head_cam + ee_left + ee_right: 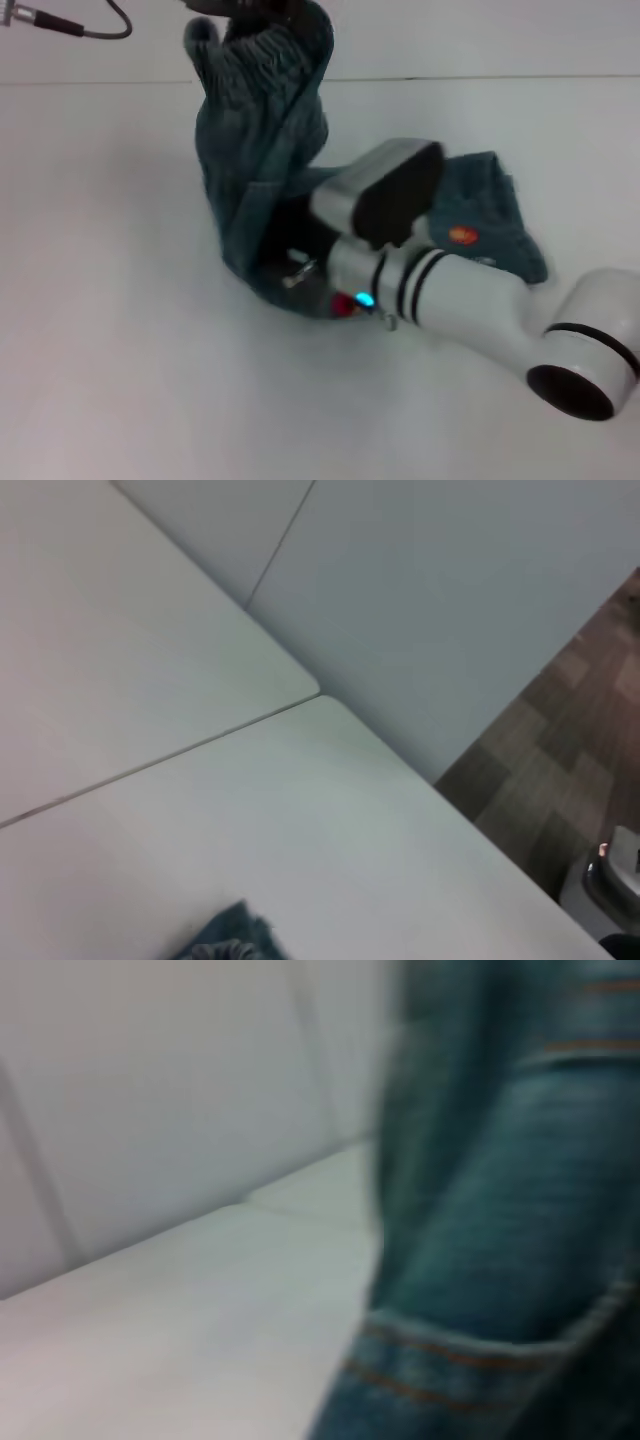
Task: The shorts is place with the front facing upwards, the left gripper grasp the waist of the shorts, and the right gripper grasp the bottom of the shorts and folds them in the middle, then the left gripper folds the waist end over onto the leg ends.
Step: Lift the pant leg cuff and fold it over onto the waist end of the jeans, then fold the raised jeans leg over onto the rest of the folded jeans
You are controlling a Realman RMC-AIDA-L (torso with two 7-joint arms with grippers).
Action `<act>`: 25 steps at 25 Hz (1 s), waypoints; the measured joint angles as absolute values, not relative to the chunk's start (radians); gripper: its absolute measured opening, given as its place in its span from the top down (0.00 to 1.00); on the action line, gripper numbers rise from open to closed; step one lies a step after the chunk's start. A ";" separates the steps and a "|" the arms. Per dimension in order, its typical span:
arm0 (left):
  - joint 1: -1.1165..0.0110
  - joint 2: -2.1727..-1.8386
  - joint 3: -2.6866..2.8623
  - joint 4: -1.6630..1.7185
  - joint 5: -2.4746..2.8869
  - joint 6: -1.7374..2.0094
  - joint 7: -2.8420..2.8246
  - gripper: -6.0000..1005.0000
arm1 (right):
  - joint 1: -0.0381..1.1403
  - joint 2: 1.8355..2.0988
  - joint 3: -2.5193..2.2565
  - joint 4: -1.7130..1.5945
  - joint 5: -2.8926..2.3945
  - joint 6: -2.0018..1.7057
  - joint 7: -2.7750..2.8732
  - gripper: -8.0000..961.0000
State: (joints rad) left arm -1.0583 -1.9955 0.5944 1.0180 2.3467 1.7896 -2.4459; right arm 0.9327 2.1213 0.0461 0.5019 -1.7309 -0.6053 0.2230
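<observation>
The blue-green denim shorts (260, 130) are pulled up by the gathered waist, and the cloth hangs in a tall fold. My left gripper (245, 6) shows only as a dark shape at the top edge, shut on that waist. A scrap of denim (232, 942) shows in the left wrist view. The lower part with the colourful patch (462, 235) lies flat on the table. My right arm (450, 290) reaches in low from the right to the foot of the fold, and its wrist hides the gripper. Denim with orange pocket stitching (500, 1210) fills the right side of the right wrist view.
The white table (120, 350) has a seam line across its back (500, 78). A grey cable (90, 30) hangs at the top left. In the left wrist view the table edge drops to a brown tiled floor (560, 780).
</observation>
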 joint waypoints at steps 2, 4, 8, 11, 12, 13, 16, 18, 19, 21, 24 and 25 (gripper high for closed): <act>-1.059 -1.995 0.596 1.018 2.339 1.790 -2.446 0.95 | 0.960 2.121 0.066 0.531 -1.806 -0.576 0.238 0.98; -1.059 -1.995 0.599 1.019 2.336 1.790 -2.446 0.95 | 0.983 2.122 0.080 0.542 -1.881 -0.550 0.284 0.98; -1.050 -1.997 0.603 1.017 2.335 1.787 -2.447 0.95 | 0.997 2.121 0.104 0.535 -1.991 -0.532 0.383 0.98; -1.039 -1.997 0.603 1.016 2.334 1.779 -2.446 0.95 | 0.985 2.120 0.113 0.527 -2.020 -0.525 0.405 0.98; -1.036 -1.997 0.603 1.015 2.334 1.778 -2.446 0.95 | 0.977 2.118 0.111 0.520 -2.022 -0.522 0.407 0.98; -1.034 -1.997 0.603 1.015 2.334 1.777 -2.446 0.95 | 0.969 2.116 0.108 0.514 -2.023 -0.519 0.409 0.98; -1.024 -2.001 0.603 1.016 2.333 1.777 -2.444 0.95 | 0.920 2.106 0.100 0.493 -2.043 -0.524 0.418 0.98; -1.018 -2.004 0.603 1.016 2.331 1.776 -2.441 0.95 | 0.874 2.100 0.105 0.463 -2.095 -0.553 0.457 0.98; -1.014 -2.006 0.603 1.015 2.328 1.776 -2.439 0.95 | 0.855 2.098 0.107 0.442 -2.121 -0.574 0.485 0.98; -1.007 -2.010 0.603 1.012 2.320 1.776 -2.437 0.95 | 0.821 2.095 0.107 0.376 -2.179 -0.637 0.583 0.98; -0.998 -2.019 0.605 1.011 2.301 1.777 -2.435 0.95 | 0.793 2.095 0.103 0.263 -2.237 -0.738 0.730 0.98; -0.995 -2.023 0.605 1.011 2.297 1.777 -2.434 0.95 | 0.784 2.095 0.105 0.237 -2.242 -0.767 0.758 0.98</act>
State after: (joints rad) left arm -0.9953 -2.0227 0.6053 1.0109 2.2974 1.7770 -2.4341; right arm 0.7836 2.0951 0.1046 0.2367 -2.2418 -0.7672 0.7581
